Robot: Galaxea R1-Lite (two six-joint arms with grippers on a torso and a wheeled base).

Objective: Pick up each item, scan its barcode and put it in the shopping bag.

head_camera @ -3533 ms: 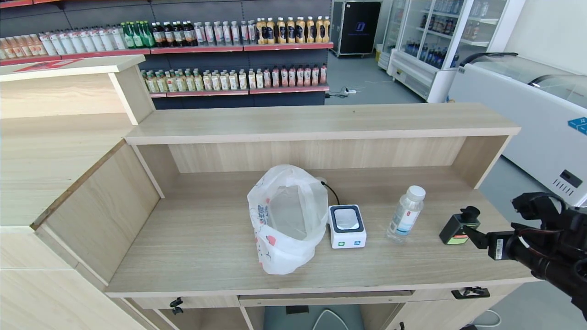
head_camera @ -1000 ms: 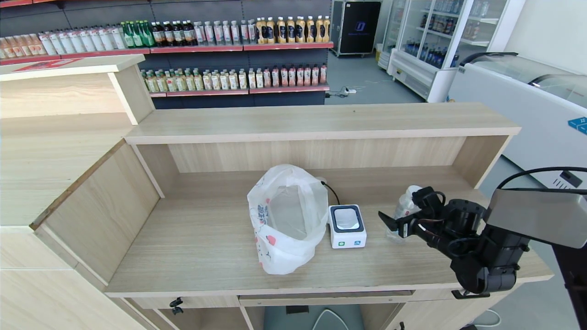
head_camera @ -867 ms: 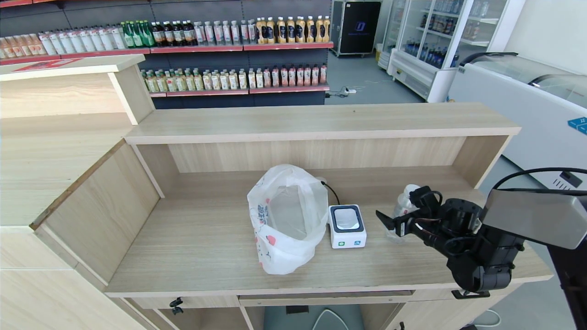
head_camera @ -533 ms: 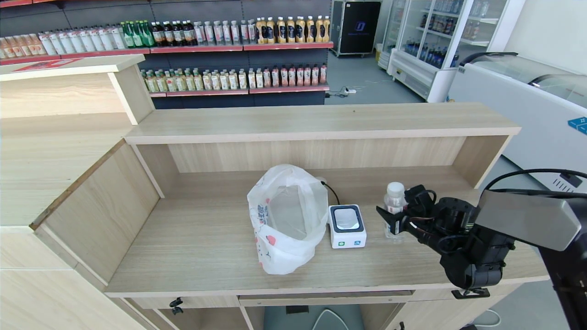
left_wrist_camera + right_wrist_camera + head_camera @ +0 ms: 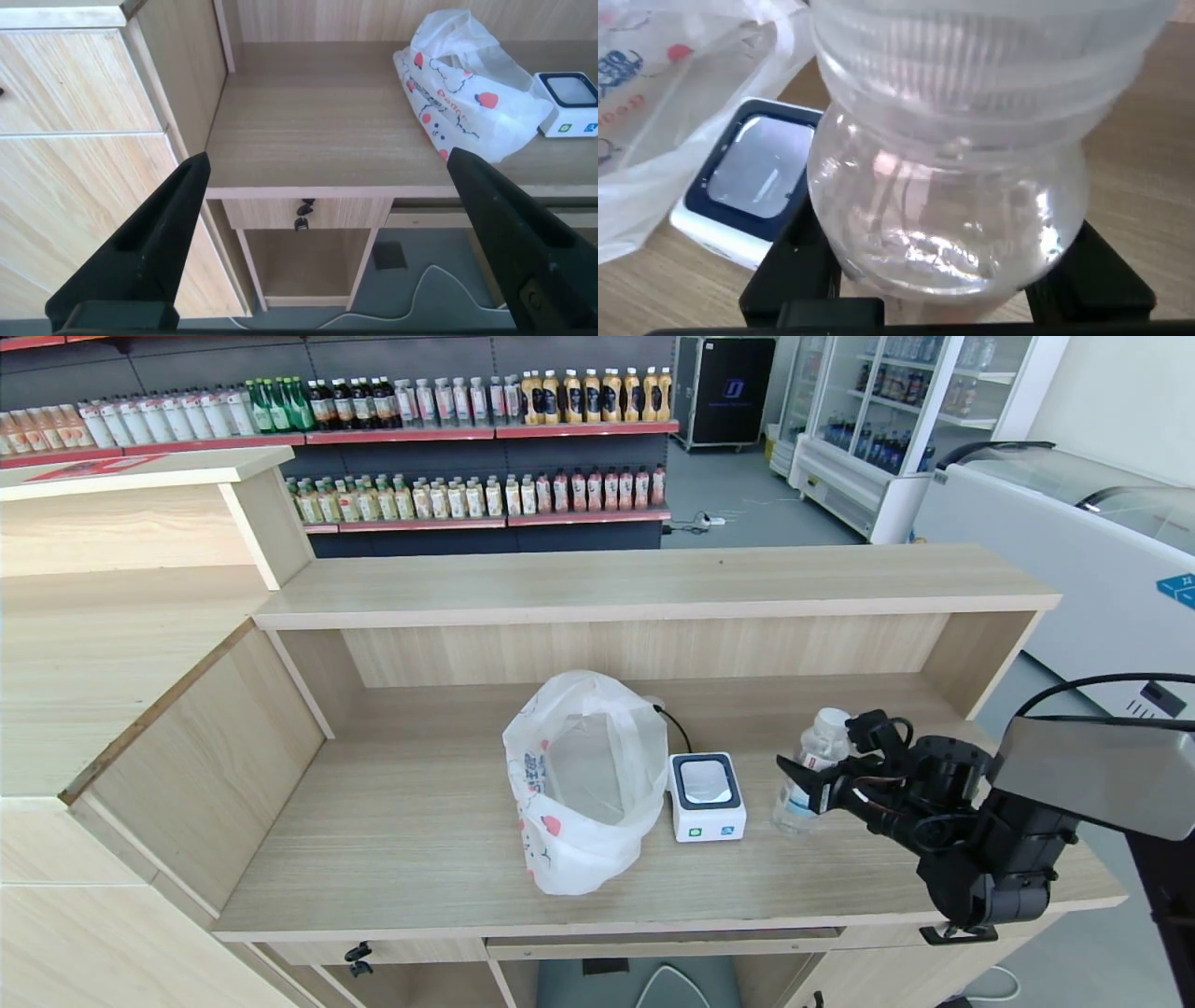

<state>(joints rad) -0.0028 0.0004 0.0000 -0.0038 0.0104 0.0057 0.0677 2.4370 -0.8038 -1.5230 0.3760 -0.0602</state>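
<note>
Bottle [image 5: 814, 749] (tilted) gripped by right claw [image 5: 808, 784] beside scanner [image 5: 707, 796].

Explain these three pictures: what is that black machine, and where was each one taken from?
It is a two-armed robot at a shop checkout. The wide picture comes from a camera on its head, looking down at the counter. The other two come from its wrist cameras. On the counter stand an open white shopping bag and, beside it, a barcode scanner. The black machine is its right arm: the right gripper is shut around a water bottle, tilted, right of the scanner; the right wrist picture shows it close up. The left gripper hangs open and empty before the counter.
</note>
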